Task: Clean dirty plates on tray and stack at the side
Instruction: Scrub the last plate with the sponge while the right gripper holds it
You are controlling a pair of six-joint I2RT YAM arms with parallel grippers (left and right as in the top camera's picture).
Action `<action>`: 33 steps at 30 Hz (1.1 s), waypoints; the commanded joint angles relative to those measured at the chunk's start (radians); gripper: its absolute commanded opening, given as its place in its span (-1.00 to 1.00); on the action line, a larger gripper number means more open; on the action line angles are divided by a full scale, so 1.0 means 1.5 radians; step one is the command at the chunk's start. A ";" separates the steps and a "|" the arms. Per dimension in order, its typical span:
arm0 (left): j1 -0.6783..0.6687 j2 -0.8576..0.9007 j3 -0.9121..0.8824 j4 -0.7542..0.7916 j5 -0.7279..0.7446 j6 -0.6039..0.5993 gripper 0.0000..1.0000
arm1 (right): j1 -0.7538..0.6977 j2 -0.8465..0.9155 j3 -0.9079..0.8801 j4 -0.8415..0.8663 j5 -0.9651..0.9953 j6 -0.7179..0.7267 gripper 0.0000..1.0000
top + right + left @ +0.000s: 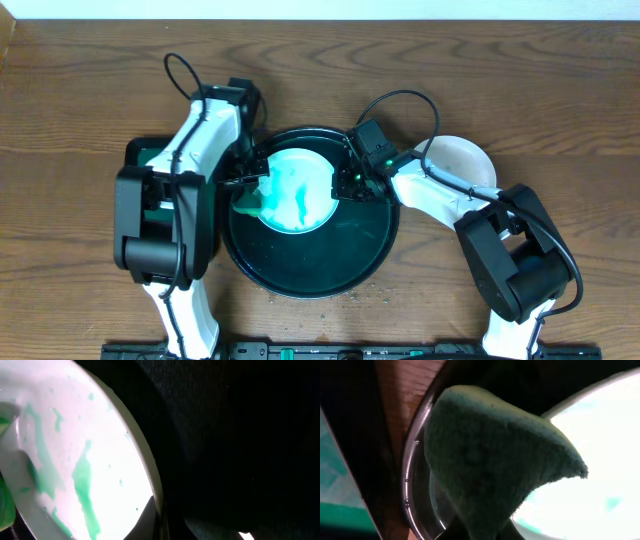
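Green sponge (490,465), clamped in the left tool (248,190), sits at the smeared plate (295,190) at 9 o'clock; right tool (350,182) meets its 3 o'clock rim, grip unclear.

Nothing legible shows in any of the three views. No text, label, brand, number or sign can be read on the green-smeared round white plate (297,190), the large round black-green tray (310,268), the wooden table (80,90) or the green sponge (490,460).

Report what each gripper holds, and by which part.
Left gripper: the green sponge, grip spot hidden. Right gripper: seemingly the smeared plate, at its right rim.
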 commanded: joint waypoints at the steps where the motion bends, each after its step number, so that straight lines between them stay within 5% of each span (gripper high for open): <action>1: -0.040 0.008 0.000 0.016 -0.040 -0.026 -0.86 | -0.002 0.019 0.000 -0.006 -0.008 -0.010 -0.98; 8: -0.108 0.008 -0.048 0.141 -0.054 -0.046 -0.86 | -0.002 0.019 0.000 -0.007 -0.008 -0.011 -0.98; 14: -0.111 0.008 -0.070 0.147 -0.030 -0.075 -0.85 | -0.002 0.019 0.000 -0.007 -0.008 -0.011 -0.98; 22: -0.111 0.008 -0.073 0.143 0.323 0.142 -0.85 | -0.002 0.019 0.000 -0.006 -0.008 -0.011 -0.98; 26: -0.109 0.008 -0.072 0.179 0.235 0.112 -0.85 | -0.002 0.019 0.000 -0.007 -0.009 -0.011 -0.98; 33: -0.103 0.008 -0.073 0.208 -0.173 -0.101 -0.85 | -0.002 0.019 0.000 -0.007 -0.011 -0.011 -0.98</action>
